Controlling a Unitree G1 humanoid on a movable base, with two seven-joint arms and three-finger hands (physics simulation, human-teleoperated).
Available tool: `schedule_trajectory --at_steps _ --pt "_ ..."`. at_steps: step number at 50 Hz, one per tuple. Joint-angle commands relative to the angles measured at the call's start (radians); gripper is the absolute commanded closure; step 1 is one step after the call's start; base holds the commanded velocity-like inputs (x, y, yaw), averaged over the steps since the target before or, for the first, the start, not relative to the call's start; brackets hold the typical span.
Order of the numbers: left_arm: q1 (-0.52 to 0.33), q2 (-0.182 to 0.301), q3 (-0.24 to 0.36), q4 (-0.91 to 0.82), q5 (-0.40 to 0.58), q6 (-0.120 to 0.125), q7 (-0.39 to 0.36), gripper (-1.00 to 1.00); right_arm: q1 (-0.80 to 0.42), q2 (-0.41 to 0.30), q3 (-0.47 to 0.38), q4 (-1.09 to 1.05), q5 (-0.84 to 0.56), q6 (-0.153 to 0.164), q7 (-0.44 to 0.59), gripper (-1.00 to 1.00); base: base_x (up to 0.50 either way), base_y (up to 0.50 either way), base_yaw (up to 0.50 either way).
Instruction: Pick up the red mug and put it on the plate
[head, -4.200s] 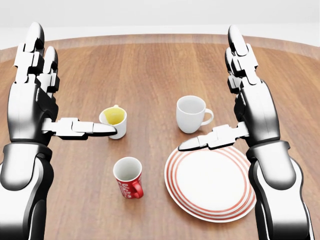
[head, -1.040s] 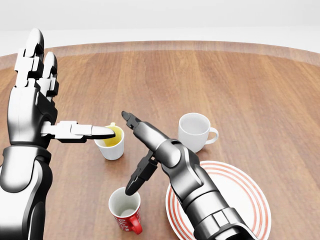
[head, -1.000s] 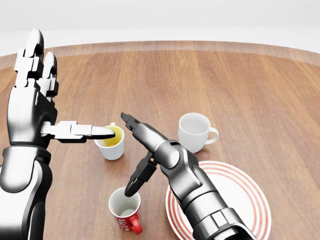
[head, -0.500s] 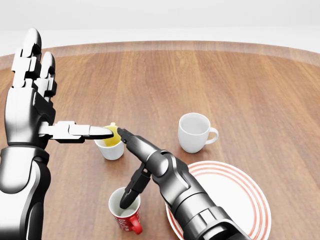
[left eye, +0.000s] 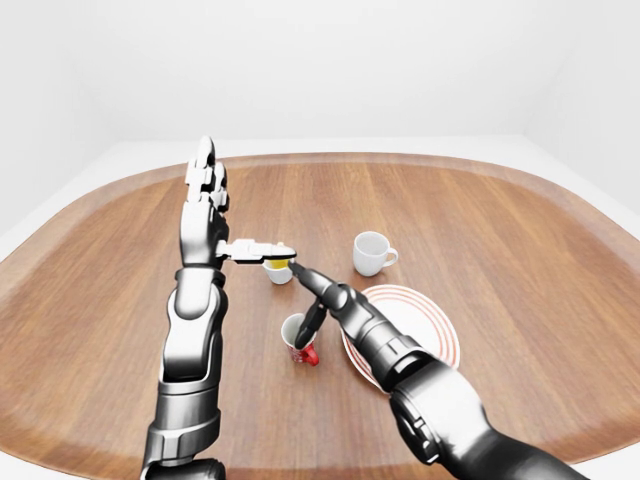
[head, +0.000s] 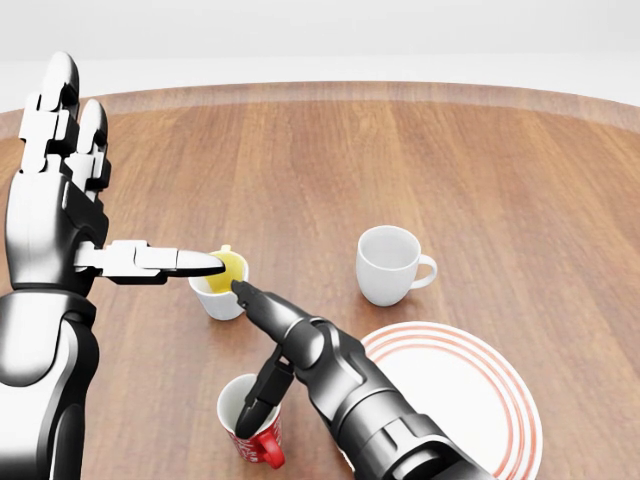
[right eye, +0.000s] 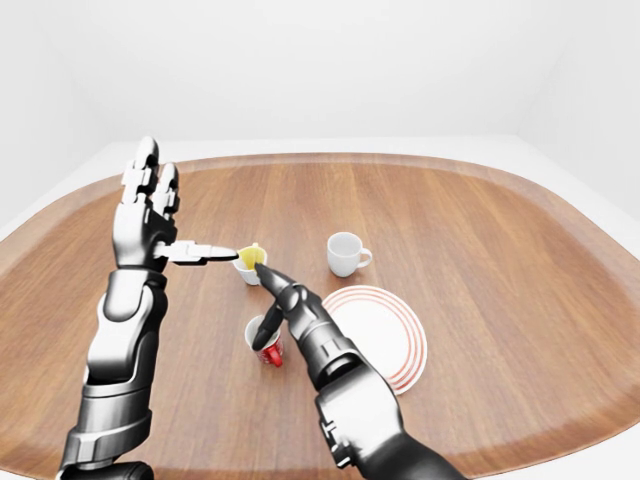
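Observation:
The red mug (head: 252, 437) stands upright near the bottom of the head view, white inside, handle toward the bottom right. My right hand (head: 247, 356) reaches in from the bottom right and is open. Its thumb dips into the mug's mouth and its long fingers (head: 262, 308) point up-left past the rim. The white plate (head: 500, 380) with red rings lies just right of the mug, partly hidden by my right forearm. My left hand (head: 135, 175) is raised at the left, open, fingers upright and thumb pointing right.
A white mug with yellow inside (head: 222, 290) sits under my left thumb tip, just above the red mug. A plain white mug (head: 388, 262) stands above the plate. The oval wooden table's (left eye: 500, 210) rim curves round all of them.
My right hand has dropped down and left, and its thumb now sits inside the red mug's mouth. The left hand has barely moved. The mugs and plate have stayed put.

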Motion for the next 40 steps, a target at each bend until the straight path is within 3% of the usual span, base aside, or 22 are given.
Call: schedule_trajectory --at_steps 1,40 --pt "0.004 0.0 0.001 -0.003 0.0 0.0 -0.001 -1.0 -0.001 0.019 0.001 0.044 -0.018 0.0 -0.012 -1.0 0.0 0.0 0.0" --pt "0.01 0.007 0.011 -0.017 -0.014 0.0 0.0 -1.0 -0.002 0.063 -0.009 0.118 -0.086 0.0 -0.017 -1.0 0.0 0.0 0.0"
